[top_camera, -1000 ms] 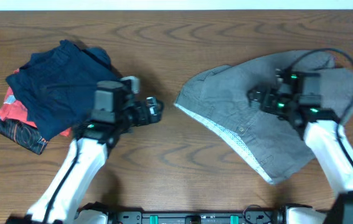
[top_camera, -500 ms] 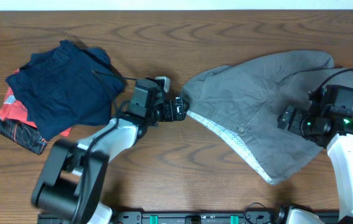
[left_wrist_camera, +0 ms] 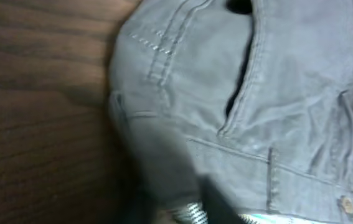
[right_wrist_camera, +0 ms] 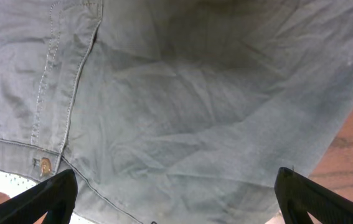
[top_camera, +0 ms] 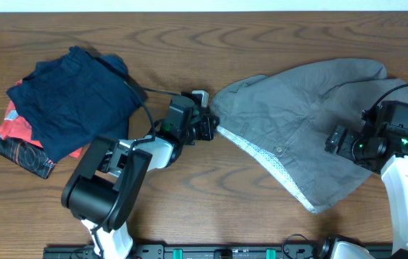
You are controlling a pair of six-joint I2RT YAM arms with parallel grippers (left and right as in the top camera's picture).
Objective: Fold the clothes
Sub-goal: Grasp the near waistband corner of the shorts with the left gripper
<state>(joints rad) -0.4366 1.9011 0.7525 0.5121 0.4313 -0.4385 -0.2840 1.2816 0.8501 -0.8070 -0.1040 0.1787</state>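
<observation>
left tool (top_camera: 211, 128) reached shorts (top_camera: 290, 101), right tool (top_camera: 332, 140) retreated

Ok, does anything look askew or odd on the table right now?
The grey shorts lie crooked and rumpled, with the pale waistband lining turned out along their lower-left edge. Nothing looks spilled or damaged.

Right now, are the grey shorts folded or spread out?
Spread out, not folded: the grey shorts lie flat across the table, lighter lining showing along one edge.
</observation>
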